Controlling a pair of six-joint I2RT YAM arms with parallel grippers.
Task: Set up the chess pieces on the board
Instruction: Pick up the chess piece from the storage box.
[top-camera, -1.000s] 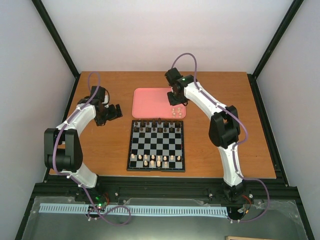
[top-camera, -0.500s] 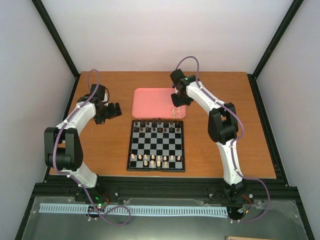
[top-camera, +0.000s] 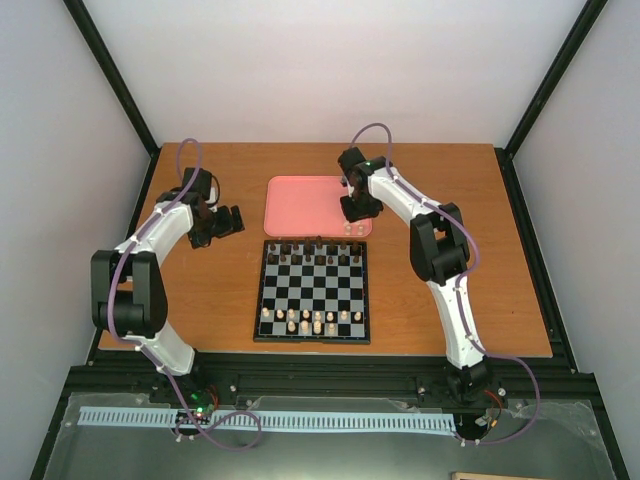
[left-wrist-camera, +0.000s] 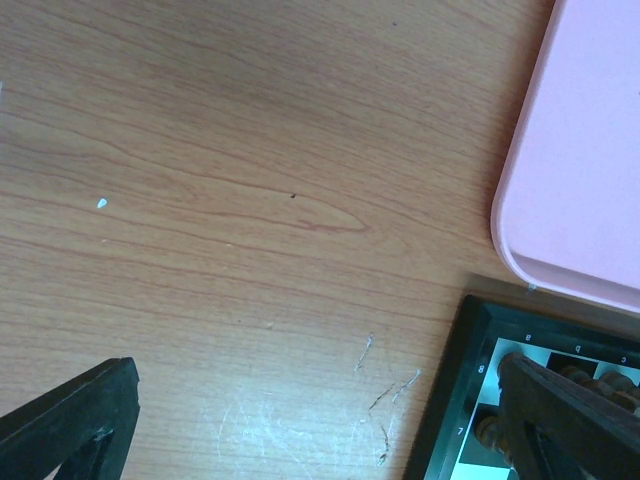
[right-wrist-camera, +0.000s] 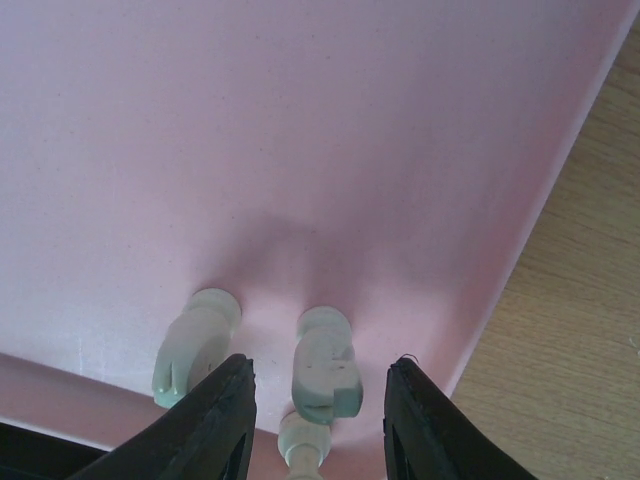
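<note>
The board (top-camera: 312, 292) lies mid-table, with cream chess pieces (top-camera: 305, 320) on its near rows and dark pieces (top-camera: 315, 252) along the far rows. Four more cream chess pieces (top-camera: 352, 226) stand on the pink tray's near right corner. My right gripper (top-camera: 352, 212) hangs over them. In the right wrist view its jaws (right-wrist-camera: 320, 405) stand open around one standing cream piece (right-wrist-camera: 325, 365), with a gap on each side. A second piece (right-wrist-camera: 195, 345) stands just outside the left finger and a third (right-wrist-camera: 305, 445) stands below. My left gripper (top-camera: 232, 222) is wide open over bare wood, left of the board.
The pink tray (top-camera: 305, 200) sits just behind the board. In the left wrist view, the board's far left corner (left-wrist-camera: 470, 400) with dark pieces (left-wrist-camera: 490, 430) and the tray's corner (left-wrist-camera: 580, 180) lie to the right of the open gripper (left-wrist-camera: 315, 430). Black frame rails edge the table.
My right gripper has shifted slightly toward the cream pieces on the tray's near right corner, its jaws a little wider. The left arm has not moved.
</note>
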